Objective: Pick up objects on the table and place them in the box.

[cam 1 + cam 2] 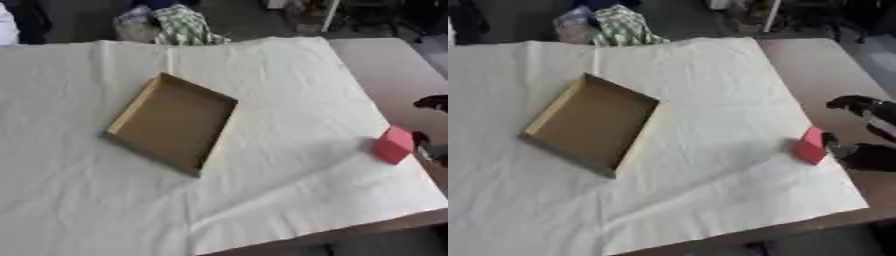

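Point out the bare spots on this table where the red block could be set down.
Free: the white cloth between the cardboard box and the red block, the near cloth below the box, and inside the box. Crowded: the right edge, where the right hand is at the block.

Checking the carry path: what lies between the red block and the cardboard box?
Only bare white cloth lies between the red block and the cardboard box; both eye views show this.
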### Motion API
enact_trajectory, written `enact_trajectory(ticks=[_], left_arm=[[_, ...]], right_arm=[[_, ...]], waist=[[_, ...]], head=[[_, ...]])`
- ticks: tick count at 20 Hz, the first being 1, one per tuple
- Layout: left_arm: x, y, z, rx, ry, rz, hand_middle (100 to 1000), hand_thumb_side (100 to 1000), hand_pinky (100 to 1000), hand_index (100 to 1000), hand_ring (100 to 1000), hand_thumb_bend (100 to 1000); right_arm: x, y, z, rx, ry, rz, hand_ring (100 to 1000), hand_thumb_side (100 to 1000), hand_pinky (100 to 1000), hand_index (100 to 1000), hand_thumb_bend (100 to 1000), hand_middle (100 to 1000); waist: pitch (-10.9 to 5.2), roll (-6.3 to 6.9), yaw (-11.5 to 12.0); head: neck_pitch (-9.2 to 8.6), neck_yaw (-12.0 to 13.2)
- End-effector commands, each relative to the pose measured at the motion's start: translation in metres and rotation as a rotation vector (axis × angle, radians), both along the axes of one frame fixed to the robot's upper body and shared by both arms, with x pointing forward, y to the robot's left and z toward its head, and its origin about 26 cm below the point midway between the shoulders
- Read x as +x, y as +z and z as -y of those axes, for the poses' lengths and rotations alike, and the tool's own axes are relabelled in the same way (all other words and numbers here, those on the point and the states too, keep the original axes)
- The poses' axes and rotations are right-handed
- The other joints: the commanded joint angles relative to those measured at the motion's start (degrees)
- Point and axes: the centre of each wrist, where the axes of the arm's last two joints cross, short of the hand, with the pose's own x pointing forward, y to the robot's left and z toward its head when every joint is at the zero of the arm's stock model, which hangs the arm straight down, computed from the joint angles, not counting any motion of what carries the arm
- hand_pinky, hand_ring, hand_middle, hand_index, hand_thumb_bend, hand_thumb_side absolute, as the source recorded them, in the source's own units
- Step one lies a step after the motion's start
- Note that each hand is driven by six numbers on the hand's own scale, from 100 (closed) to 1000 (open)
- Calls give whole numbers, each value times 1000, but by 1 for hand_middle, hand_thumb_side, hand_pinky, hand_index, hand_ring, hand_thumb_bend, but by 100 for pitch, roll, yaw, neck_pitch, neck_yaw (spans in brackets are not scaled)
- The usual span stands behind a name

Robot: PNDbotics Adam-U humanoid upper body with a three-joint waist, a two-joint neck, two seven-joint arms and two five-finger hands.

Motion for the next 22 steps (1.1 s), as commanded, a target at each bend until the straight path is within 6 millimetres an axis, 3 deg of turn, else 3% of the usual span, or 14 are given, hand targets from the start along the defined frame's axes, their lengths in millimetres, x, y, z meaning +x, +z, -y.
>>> enact_trajectory(ticks=[1,6,8,11,13,22], left_arm=[[-2,5,2,2,-12,20,648,680,543,772,701,100],[-2,5,3,4,-18,15,647,684,543,772,701,100],[-2,5,3,4,-19,13,648,684,542,772,700,100],[-2,4,4,6,-24,10,649,683,541,771,699,100],[-2,5,4,6,-26,9,649,683,541,771,699,100],[-2,3,5,7,-33,-2,649,685,540,770,698,100]], right_arm=[[4,14,-1,-27,31,-7,972,753,928,990,100,967],[9,14,6,-33,21,-38,982,813,931,1000,100,973],[11,13,10,-35,12,-49,981,773,930,1000,100,973],[14,11,15,-27,10,-66,981,644,931,1000,100,974],[15,11,17,-21,16,-75,980,618,931,1000,100,973],[20,12,20,-9,25,-91,981,636,933,1000,100,974]], waist=[[-53,9,8],[-40,17,21],[-32,23,30],[-17,31,44],[-9,34,51],[6,34,57]], head=[[-3,-30],[-12,-54],[-11,-57],[-15,-69],[-19,-77],[-19,-102]])
